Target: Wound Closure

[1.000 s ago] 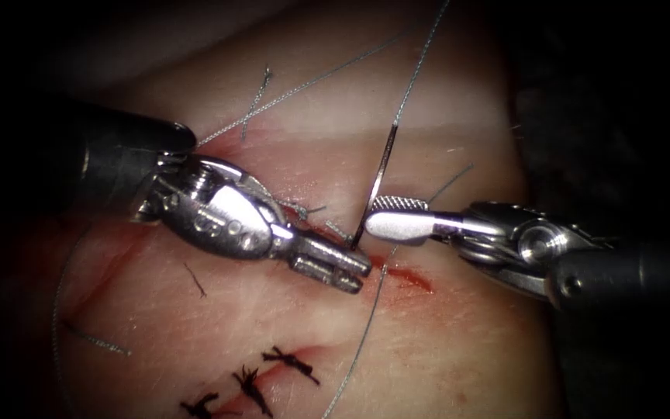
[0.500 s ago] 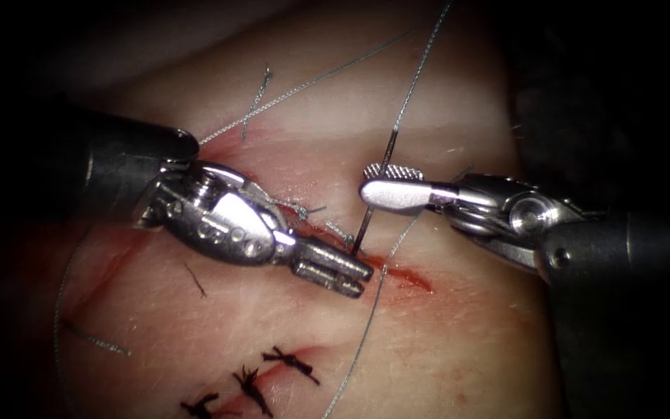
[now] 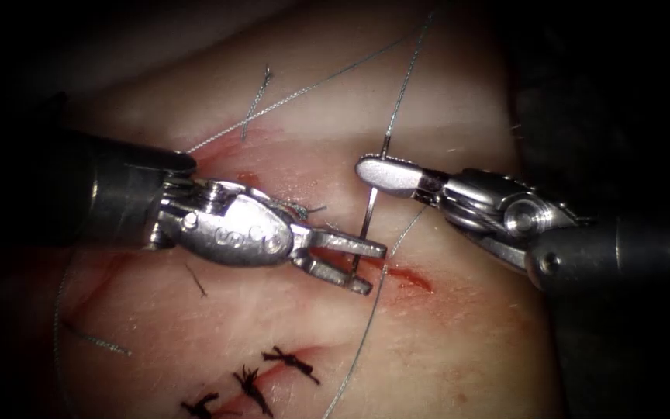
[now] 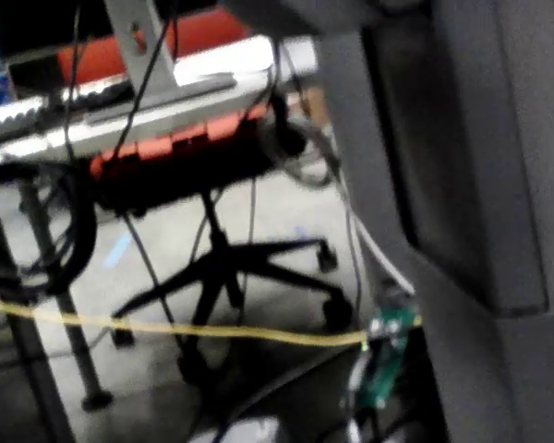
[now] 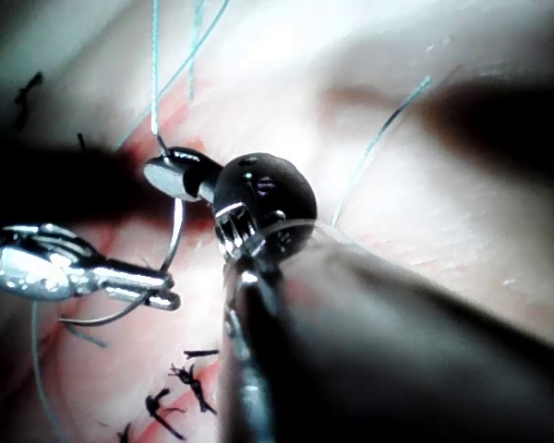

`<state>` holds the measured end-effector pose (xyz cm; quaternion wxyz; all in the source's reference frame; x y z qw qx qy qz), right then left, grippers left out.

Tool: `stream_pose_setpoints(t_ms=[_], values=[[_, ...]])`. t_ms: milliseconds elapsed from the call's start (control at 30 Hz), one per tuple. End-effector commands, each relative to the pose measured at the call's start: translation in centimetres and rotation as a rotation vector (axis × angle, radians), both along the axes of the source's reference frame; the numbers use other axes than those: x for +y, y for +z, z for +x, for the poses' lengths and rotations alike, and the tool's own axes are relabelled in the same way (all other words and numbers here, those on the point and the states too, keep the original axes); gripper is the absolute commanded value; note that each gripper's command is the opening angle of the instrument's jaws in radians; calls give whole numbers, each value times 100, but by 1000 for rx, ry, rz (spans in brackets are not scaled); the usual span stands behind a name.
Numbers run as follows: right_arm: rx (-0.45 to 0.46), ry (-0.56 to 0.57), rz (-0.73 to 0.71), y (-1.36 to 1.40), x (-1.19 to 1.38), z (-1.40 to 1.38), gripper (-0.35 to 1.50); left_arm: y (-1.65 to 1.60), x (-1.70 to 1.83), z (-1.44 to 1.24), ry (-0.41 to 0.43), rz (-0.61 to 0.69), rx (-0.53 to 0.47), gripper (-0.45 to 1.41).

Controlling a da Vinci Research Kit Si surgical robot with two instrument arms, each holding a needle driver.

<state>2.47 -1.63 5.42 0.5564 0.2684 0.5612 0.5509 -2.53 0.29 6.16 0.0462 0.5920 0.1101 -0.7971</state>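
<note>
The curved needle [image 3: 370, 209] stands steeply just left of the red cut [image 3: 409, 277] in the tissue [image 3: 459, 341]. My right tool [image 3: 367, 169] comes in from the right and its jaws are shut on the needle near its thread end. The needle's lower part passes between the open jaws of my left tool [image 3: 374, 269], which hold nothing. I cannot tell whether the point is in the tissue. Thread [image 3: 409, 70] runs up from the needle's tail. In the right wrist view the right tool [image 5: 166, 175] grips the needle [image 5: 177, 231] above the left tool [image 5: 157, 288].
Three dark knotted stitches [image 3: 288, 361] close a separate wound below the red cut. A long strand of thread [image 3: 362, 341] crosses the cut downward. Another strand [image 3: 304, 89] and a short cut end [image 3: 257, 97] lie on the far tissue. Red fluid stains the tissue by the left shaft [image 3: 118, 194].
The left jaws, shut on the needle's lower part before, have opened. The right tool has slid up the needle toward its tail and shut on it.
</note>
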Motion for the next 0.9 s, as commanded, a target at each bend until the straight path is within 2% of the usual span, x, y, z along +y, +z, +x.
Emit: stream_pose_setpoints(t_ms=[33, 67, 100, 133, 167, 267, 300, 333, 367, 400, 433, 467, 533, 567, 600, 667, 767, 900], values=[[-66, -25, -170, 10, -5, 3, -35, 0, 8, -1, -31, 88, 15, 101], [-105, -37, -266, 13, -5, 0, -35, -3, 16, 2, -53, 162, 27, 103], [-174, -69, -438, 18, -6, -7, -35, -8, 28, 8, -86, 261, 48, 106], [-227, -64, -469, 26, 0, -15, -35, -13, 44, 14, -122, 325, 62, 108], [-227, -64, -469, 26, 0, -15, -35, -13, 44, 14, -122, 325, 62, 108], [-336, -112, -698, 37, 8, -29, -35, -9, 51, 20, -153, 348, 74, 104], [-409, -182, -929, 41, 7, -39, -35, -3, 49, 22, -155, 343, 76, 91], [-424, -214, -1022, 44, 6, -43, -35, 0, 47, 24, -144, 365, 88, 66], [-458, -254, -1156, 50, 3, -50, -35, 6, 42, 25, -112, 455, 145, 81], [-458, -254, -1156, 50, 3, -50, -35, 6, 42, 25, -112, 455, 145, 81], [-455, -263, -1186, 53, 0, -54, -35, 16, 37, 22, -62, 560, 215, 91], [-460, -266, -1209, 54, 0, -54, -35, 22, 33, 20, -48, 626, 243, 69], [-451, -261, -1268, 52, 0, -55, -35, 39, 20, 20, -2, 759, 295, 4], [-408, -231, -1321, 48, 1, -54, -35, 57, 5, 20, 42, 808, 324, -45], [-408, -231, -1321, 48, 1, -54, -35, 57, 5, 20, 42, 808, 324, -45], [-387, -221, -1366, 42, 5, -52, -35, 87, -12, 18, 103, 803, 335, -45], [-364, -234, -1377, 34, 7, -46, -35, 118, -20, 8, 135, 877, 390, -45], [-336, -241, -1382, 30, 7, -40, -35, 142, -24, -6, 165, 871, 429, -45]])
